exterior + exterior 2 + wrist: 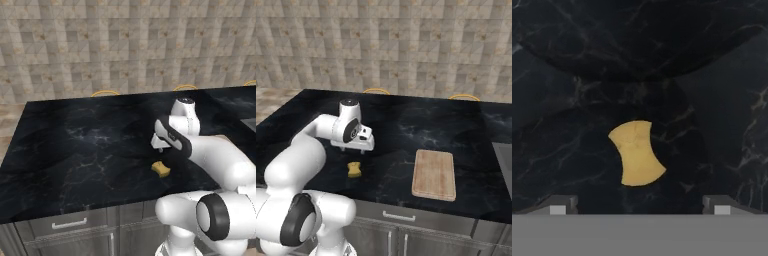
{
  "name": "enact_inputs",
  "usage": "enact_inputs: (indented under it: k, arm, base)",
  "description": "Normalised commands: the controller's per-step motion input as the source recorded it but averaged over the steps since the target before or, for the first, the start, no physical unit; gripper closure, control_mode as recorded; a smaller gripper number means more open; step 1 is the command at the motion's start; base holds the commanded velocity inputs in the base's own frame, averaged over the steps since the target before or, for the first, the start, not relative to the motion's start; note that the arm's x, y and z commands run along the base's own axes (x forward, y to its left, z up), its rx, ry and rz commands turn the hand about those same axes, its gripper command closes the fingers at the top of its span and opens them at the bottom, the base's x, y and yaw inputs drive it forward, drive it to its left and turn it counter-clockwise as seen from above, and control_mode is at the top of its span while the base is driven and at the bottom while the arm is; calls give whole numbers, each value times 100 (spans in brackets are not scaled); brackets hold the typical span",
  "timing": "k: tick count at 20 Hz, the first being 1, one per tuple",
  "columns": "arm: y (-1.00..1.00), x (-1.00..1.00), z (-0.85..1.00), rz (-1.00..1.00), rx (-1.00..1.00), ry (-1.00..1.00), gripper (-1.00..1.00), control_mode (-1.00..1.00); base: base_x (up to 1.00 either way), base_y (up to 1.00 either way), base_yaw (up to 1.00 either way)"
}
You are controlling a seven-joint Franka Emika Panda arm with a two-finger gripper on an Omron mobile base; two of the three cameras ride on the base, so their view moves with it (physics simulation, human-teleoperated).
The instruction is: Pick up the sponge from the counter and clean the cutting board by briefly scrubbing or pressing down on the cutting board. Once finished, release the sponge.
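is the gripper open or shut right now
Open: in the hand view the gripper has its two fingertips far apart, wider than the sponge lying free on the counter between them.

Left base view: looks from behind the white arm, on its left, forward and down over the glossy black marble-look bench (75, 145) toward the tiled wall; the arm rises at lower right; middle distance.
Right base view: looks from behind the arm, on its right, forward and down at the same bench; the arm rises at lower left; middle distance.
Shared by both base views: the bench top, the small yellow curved sponge (161, 169) and the pincer (351, 148) above it.
Hand view: looks straight down along the pincer, close to the bench, with the sponge (636, 153) near centre and both grey fingertips (558, 209) at the bottom edge.
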Motion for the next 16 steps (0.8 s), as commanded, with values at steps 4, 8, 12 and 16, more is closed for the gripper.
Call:
enact_inputs:
  k: [4,8,12,16]
  arm:
    - [0,8,-47,0,-2,0,-100,-100]
    - [1,0,-37,0,0,0,-100,-100]
    - [0,0,-33,0,-1,0,-100,-100]
    - [0,1,-31,0,-1,0,-100,-100]
  base:
    - [0,0,0]
    - [0,0,0]
    - [0,0,0]
    - [0,0,0]
